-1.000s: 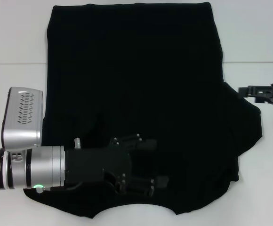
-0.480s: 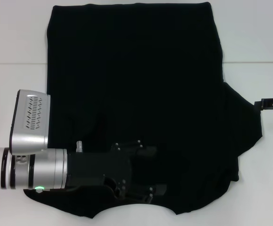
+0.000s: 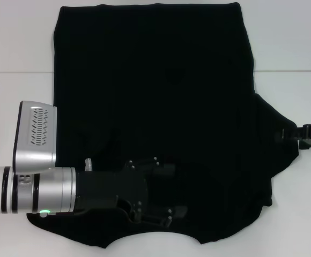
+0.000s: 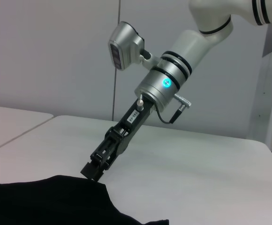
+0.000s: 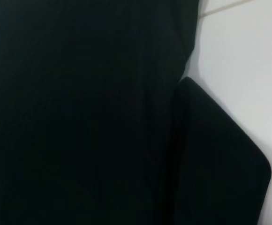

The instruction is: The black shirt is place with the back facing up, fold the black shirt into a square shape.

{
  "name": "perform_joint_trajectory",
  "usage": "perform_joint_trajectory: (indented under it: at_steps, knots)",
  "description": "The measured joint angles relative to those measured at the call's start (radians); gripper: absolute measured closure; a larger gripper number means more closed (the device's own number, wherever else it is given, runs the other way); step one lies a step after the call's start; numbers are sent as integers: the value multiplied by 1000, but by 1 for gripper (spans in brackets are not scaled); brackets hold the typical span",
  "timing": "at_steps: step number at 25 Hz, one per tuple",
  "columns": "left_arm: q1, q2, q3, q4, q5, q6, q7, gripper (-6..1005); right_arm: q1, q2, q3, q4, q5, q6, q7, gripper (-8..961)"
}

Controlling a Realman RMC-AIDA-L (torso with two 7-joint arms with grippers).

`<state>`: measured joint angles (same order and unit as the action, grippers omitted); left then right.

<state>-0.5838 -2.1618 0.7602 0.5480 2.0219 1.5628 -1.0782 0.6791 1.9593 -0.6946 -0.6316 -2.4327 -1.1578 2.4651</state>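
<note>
Black shirt: the black shirt (image 3: 155,107) lies spread flat on the white bench (image 3: 16,37), filling most of the head view from the far edge down to the near edge.
Shirt outline: its left side looks straight, as if already turned in; its right sleeve (image 3: 276,134) sticks out as a flap toward the right side of the bench.
Near edge: the edge nearest the robot curves inward in the middle, with slight wrinkles beside it.
Left end effector: the left end effector (image 3: 169,190) reaches in from the left and sits over the near part of the shirt, its silver wrist over the shirt's left border.
Left end effector state: its black fingers are wide open above the black cloth and hold no fabric.
Right end effector: the right end effector (image 3: 284,136) comes in from the right at the tip of the sleeve; in the left wrist view it (image 4: 93,171) slopes down so that its tip meets the sleeve's edge (image 4: 79,187).
Right end effector state: the tip is at the sleeve's edge, but how far apart its fingers are and whether it has hold of the fabric cannot be told.
Right wrist view: shows the shirt's body (image 5: 79,112) and the sleeve flap (image 5: 215,159) lying flat on the bench (image 5: 244,61).
</note>
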Motion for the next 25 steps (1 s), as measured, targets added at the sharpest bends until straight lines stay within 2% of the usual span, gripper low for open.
perform_joint_trajectory:
  at_steps: [6, 17, 25]
  knots:
    - [1, 2, -4, 0, 0, 0, -2, 72, 5, 6, -8, 31, -2, 35, -8, 71]
    - [-2, 3, -9, -1, 0, 0, -2, 72, 10, 18, -49, 39, 0, 76, -14, 240]
    - [2, 4, -12, 0, -1, 0, 1, 71, 8, 20, -47, 38, 0, 81, -14, 415]
